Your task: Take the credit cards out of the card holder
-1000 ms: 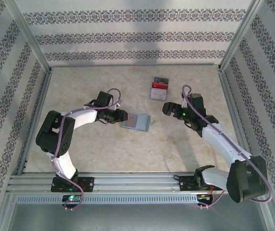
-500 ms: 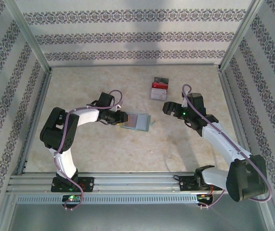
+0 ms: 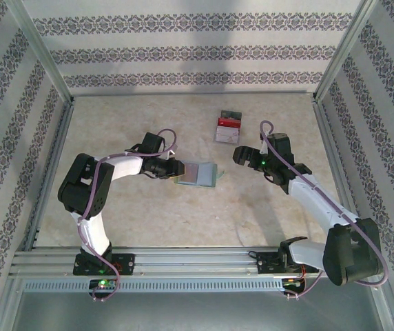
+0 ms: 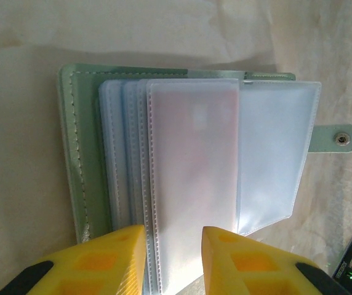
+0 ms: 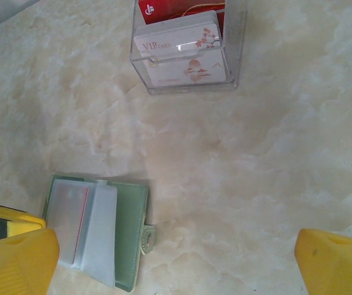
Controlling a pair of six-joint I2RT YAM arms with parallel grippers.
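The card holder [image 3: 198, 174] lies open on the table, its grey-green cover [image 4: 77, 160] underneath and several frosted blue-grey sleeves fanned out on top. Through the top sleeve a pale pink credit card [image 4: 191, 166] shows; in the right wrist view this credit card [image 5: 68, 220] has a red edge. My left gripper [image 3: 176, 169] is at the holder's left end, part shut, and its yellow fingertips [image 4: 122, 258] have closed on the near end of the top sleeve. To the holder's right, my right gripper [image 3: 241, 153] hovers wide open above bare table, with the holder [image 5: 111, 239] at its lower left.
A clear plastic box [image 3: 228, 126] with a stack of red and white cards [image 5: 182, 52] stands behind the holder. The holder's snap tab [image 4: 339, 138] sticks out on its right side. Metal frame rails and patterned walls enclose the marble-look table [image 3: 149, 207].
The left arm drew its elbow in and lowered its gripper slightly at the holder's left end. The right arm barely moved.
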